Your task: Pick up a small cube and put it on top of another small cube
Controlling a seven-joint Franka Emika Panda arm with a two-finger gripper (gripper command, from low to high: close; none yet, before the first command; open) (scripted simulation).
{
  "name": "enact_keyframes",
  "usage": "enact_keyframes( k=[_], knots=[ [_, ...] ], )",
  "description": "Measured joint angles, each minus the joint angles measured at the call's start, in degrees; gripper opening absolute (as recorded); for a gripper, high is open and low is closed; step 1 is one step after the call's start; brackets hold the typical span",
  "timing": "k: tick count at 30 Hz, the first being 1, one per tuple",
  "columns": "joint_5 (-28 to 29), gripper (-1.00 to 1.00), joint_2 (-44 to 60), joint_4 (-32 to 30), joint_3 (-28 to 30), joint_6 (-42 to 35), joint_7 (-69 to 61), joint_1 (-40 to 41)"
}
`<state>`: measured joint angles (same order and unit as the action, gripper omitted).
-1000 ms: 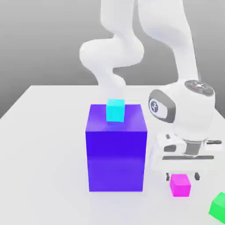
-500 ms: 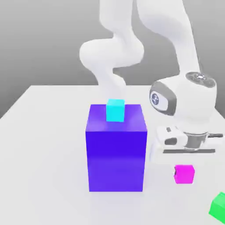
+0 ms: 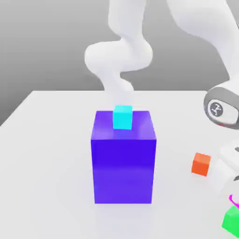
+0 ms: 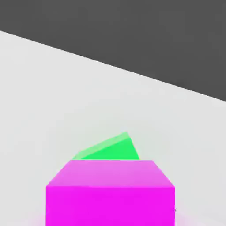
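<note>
Space is seen around the green cube (image 3: 231, 219) at the table's (image 3: 46, 154) edge; the magenta cube (image 4: 110, 193) is over it. Whether the gripper is closed cannot be told.

White tabletop (image 3: 46, 154), smooth, evenly lit, soft shadows; behind it a plain grey backdrop (image 3: 46, 42), darker toward the bottom, near-black in the hand view.

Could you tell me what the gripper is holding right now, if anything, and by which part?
Probably the magenta cube, which fills the hand view above the green cube; the fingers and where they grip cannot be seen.
</note>
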<state>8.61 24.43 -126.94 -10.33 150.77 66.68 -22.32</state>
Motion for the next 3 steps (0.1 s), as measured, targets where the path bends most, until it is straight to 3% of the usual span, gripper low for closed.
enact_keyframes(
  k=[3],
  knots=[
    [0.0, 1.00, 0.0, 0.0, 0.0, 0.0, 0.0, 0.0]
  ],
)
